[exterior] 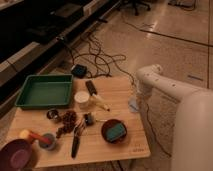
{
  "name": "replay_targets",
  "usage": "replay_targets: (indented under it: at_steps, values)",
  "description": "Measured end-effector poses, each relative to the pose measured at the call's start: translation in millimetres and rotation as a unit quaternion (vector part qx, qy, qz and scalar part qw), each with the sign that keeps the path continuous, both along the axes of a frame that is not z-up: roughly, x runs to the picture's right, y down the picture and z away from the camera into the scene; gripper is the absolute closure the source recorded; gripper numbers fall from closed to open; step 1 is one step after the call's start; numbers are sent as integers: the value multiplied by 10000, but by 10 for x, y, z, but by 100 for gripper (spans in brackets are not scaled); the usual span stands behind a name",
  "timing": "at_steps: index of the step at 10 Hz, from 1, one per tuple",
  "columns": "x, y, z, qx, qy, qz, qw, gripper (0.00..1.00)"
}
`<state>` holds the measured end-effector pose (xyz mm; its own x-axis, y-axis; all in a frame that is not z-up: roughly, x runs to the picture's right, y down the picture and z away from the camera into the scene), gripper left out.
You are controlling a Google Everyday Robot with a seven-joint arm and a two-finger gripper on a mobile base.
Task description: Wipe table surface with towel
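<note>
End effector (134, 103) low at table (120, 87) right edge; green tray (44, 105) far left.

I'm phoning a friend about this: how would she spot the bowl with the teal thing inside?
Start at the wooden table with the big green tray at its far left. Move to the near right corner, nearer the camera than the gripper at the table's right edge. The dark round bowl there alone holds a teal block; the purple bowl sits at the near left.

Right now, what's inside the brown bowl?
A teal block lies in the brown bowl; anything beneath it is covered. The gripper hangs at the table edge.
</note>
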<state>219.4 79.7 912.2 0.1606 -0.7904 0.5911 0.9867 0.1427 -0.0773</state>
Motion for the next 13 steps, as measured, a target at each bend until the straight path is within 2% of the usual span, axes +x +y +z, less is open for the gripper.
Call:
replay_targets:
  at_steps: [1,4,5,8,9,13]
  values:
    - [-44,-79,114,110,16,93,9999,100]
    - [-83,-308,237,389,54,187,9991,100]
    - [-164,-364,299,429,22,176,9989,100]
    - [-462,-405,531,402,-199,183,9988,100]
    - [-509,-384,559,360,-256,202,9988,100]
    - [-1114,-360,603,279,-718,29,9970,100]
